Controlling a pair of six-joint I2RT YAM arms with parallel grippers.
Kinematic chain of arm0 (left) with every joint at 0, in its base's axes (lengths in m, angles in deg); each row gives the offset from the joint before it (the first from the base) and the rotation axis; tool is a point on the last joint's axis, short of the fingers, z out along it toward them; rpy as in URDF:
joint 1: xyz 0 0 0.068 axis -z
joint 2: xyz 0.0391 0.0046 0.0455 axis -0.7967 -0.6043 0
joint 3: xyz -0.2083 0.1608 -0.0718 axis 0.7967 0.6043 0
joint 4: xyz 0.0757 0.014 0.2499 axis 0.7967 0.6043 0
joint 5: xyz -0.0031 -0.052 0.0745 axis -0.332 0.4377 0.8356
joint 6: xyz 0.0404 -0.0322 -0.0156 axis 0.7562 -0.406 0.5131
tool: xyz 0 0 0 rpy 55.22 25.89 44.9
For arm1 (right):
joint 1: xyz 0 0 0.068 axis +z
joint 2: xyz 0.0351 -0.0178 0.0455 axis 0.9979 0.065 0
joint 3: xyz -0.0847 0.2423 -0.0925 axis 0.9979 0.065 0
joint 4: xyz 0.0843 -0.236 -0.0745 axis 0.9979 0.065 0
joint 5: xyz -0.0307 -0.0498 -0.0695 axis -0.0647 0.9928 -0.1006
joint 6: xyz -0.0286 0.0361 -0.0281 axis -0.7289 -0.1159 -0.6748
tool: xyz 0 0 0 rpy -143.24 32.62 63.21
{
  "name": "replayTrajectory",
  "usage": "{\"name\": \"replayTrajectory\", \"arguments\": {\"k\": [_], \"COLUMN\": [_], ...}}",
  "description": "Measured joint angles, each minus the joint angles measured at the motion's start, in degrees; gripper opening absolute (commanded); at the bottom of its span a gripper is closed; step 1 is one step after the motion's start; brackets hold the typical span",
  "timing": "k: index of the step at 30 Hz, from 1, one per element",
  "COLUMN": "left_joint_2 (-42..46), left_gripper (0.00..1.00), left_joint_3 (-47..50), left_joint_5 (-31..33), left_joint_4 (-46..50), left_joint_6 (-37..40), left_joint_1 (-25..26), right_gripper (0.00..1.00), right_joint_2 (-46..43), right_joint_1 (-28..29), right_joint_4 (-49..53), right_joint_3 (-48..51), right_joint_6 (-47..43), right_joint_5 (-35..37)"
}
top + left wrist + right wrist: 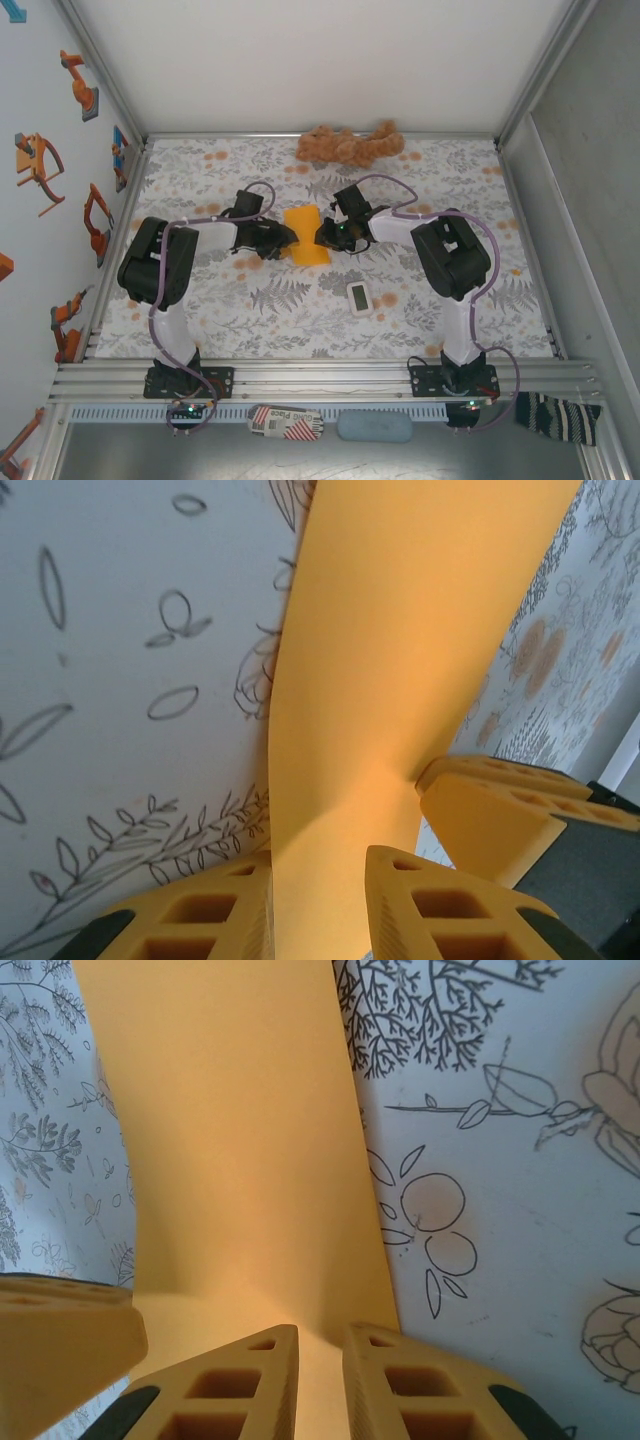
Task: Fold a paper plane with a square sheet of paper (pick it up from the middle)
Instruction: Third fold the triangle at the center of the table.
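The square sheet of paper (305,240) is plain orange and lies bowed on the flowered table cloth in the middle. My left gripper (287,238) comes at its left side and my right gripper (324,238) at its right side, tips almost facing. In the left wrist view the sheet (400,650) runs behind both yellow fingers (210,910), which stand about a finger's width apart. In the right wrist view the sheet (230,1140) bends up near the fingers (240,1380), whose gap is narrow. Each wrist view also catches the other gripper's finger beside the paper.
A brown plush toy (348,146) lies at the back edge. A small white device (360,298) sits in front of the right arm. Metal frame posts and walls close in the table (200,300) on three sides.
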Motion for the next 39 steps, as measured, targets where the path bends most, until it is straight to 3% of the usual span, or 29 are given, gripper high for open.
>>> {"name": "replayTrajectory", "arguments": {"k": [12,16,24,26,29,30,33,39], "left_joint_2": [-1.1,-1.1,-0.7,-0.2,0.9,1.2,1.9,2.1], "left_gripper": [0.11,0.08,0.06,0.06,0.06,0.06,0.06,0.06], "left_joint_3": [-0.6,-0.6,-0.6,-0.6,-0.6,-0.6,-0.6,-0.6], "left_joint_5": [-1.1,-1.2,-1.2,-1.2,-1.1,-1.1,-1.1,-1.1], "left_joint_4": [-1.6,-1.9,-1.9,-1.9,-2.1,-2.2,-2.2,-2.1], "left_joint_6": [-1.3,-1.8,-3.7,-4.3,-5.5,-5.7,-6.5,-7.0], "left_joint_1": [-0.9,-0.9,-0.9,-0.9,-0.9,-0.9,-0.9,-0.9], "right_gripper": [0.23,0.29,0.56,0.68,0.97,0.99,0.99,0.88], "right_joint_2": [-0.5,-1.2,-11.5,-15.1,-19.6,-20.7,-22.0,-22.2], "right_joint_1": [0.0,-0.2,-0.7,-0.7,-0.7,-0.6,0.1,4.3], "right_joint_4": [-1.4,-1.7,-2.3,-4.2,-7.8,-8.7,-10.6,-12.6], "right_joint_3": [0.9,1.3,4.6,6.6,10.9,12.4,15.5,17.4], "right_joint_6": [0.0,-0.2,-7.8,-10.7,-14.5,-16.0,-19.9,-29.2], "right_joint_5": [0.0,0.5,4.7,5.7,6.7,7.1,9.0,12.9]}}
